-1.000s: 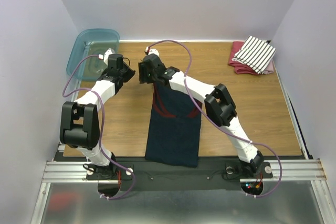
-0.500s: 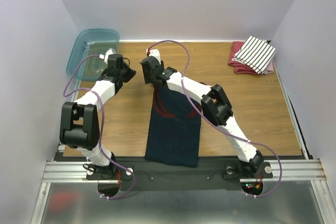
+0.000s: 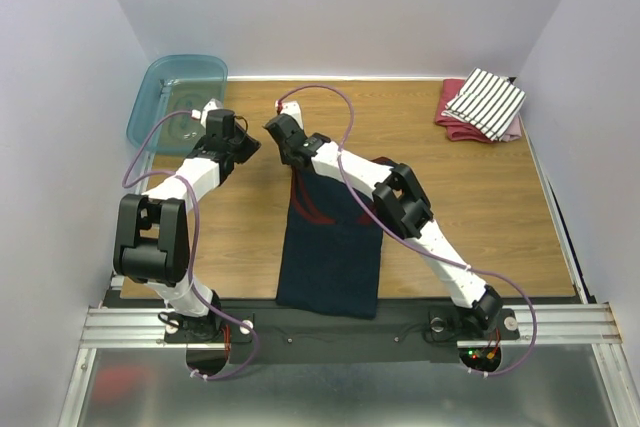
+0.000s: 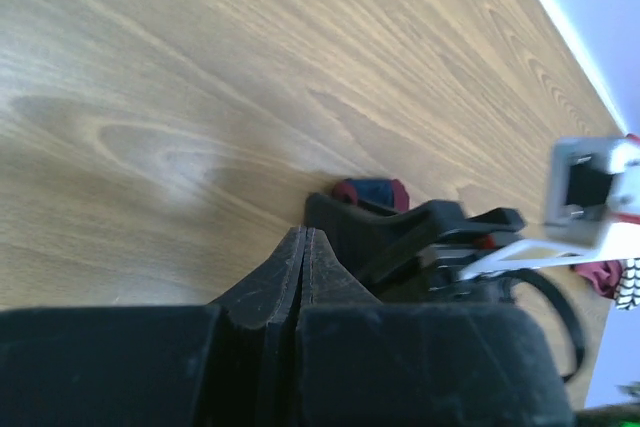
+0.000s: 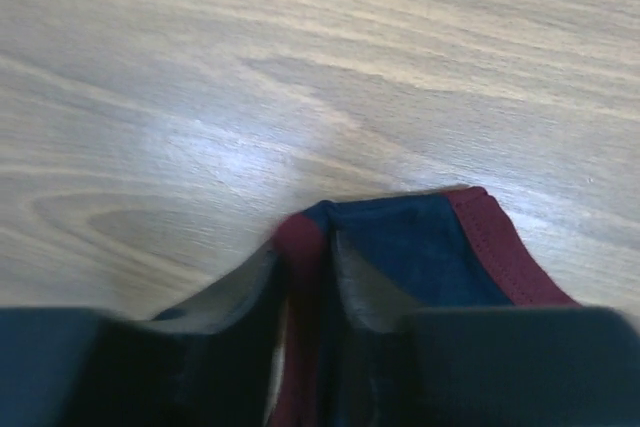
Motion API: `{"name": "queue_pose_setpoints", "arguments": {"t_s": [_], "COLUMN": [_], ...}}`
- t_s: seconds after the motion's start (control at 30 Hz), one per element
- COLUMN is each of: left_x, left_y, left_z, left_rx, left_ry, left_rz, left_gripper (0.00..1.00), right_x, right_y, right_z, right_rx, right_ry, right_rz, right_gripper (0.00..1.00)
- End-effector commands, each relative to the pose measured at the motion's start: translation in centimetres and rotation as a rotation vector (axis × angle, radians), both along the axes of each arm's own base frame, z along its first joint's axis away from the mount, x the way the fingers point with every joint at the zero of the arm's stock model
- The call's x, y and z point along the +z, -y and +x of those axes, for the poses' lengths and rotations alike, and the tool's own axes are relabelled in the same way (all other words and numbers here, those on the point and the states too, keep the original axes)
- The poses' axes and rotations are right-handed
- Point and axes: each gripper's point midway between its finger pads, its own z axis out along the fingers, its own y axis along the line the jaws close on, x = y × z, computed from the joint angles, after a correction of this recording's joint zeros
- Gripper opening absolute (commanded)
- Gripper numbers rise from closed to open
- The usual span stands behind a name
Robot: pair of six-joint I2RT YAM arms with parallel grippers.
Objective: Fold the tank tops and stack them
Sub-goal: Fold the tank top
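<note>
Navy cloth with red trim lies flat and lengthwise down the middle of the table point(image 3: 480, 227): the navy tank top point(image 3: 330, 247) reaches from the near edge toward the centre and is not yet folded across. The striped tank top point(image 3: 485, 102) is already folded and set at the far right corner, on top of a folded dark red cloth point(image 3: 452, 119). By that showing, one top is judged finished, while the navy one has still to be folded and carried over to the stack.

The right gripper point(image 5: 303, 272) is placed at the far end of the navy top, and its fingers are seen pinched on the red-trimmed strap point(image 5: 300, 237), which runs up between them. The left gripper point(image 4: 303, 257) is clenched on nothing, its fingers pressed flat together; it is held over bare wood just left of that strap, near the teal bin point(image 3: 160, 87) at the far left corner.

Compared with a second ago, the right jaws have been drawn in around the strap, where they had stood wider. The right arm's elbow has been shifted leftward and its wrist turned lower over the cloth. The left arm is hardly altered, and the navy top has not been moved from its place.
</note>
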Motion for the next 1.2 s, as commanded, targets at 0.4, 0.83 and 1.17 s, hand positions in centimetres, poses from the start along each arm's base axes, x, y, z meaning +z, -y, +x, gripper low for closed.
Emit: {"name": "queue_pose_setpoints", "arguments": {"t_s": [0.4, 0.83, 1.17], "left_x": [-1.8, -3.8, -4.0], "left_y": [4.3, 8.7, 11.7], "left_z": [-2.9, -2.1, 0.2], "left_rx": [-0.116, -0.193, -0.243], "left_ry": [0.023, -0.003, 0.023], "left_rz": [-0.046, -0.032, -0.068], "left_gripper": [0.02, 0.02, 0.03], "right_x": [6.9, 4.2, 3.8], "right_y": [0.2, 1.8, 2.2], "right_z": [2.2, 2.0, 2.0], "right_rx": [0.009, 0.07, 0.067], "right_ry": [-0.01, -0.191, -0.228], "right_rz": [0.35, 0.682, 0.753], "right_gripper": [0.04, 0.25, 0.35]}}
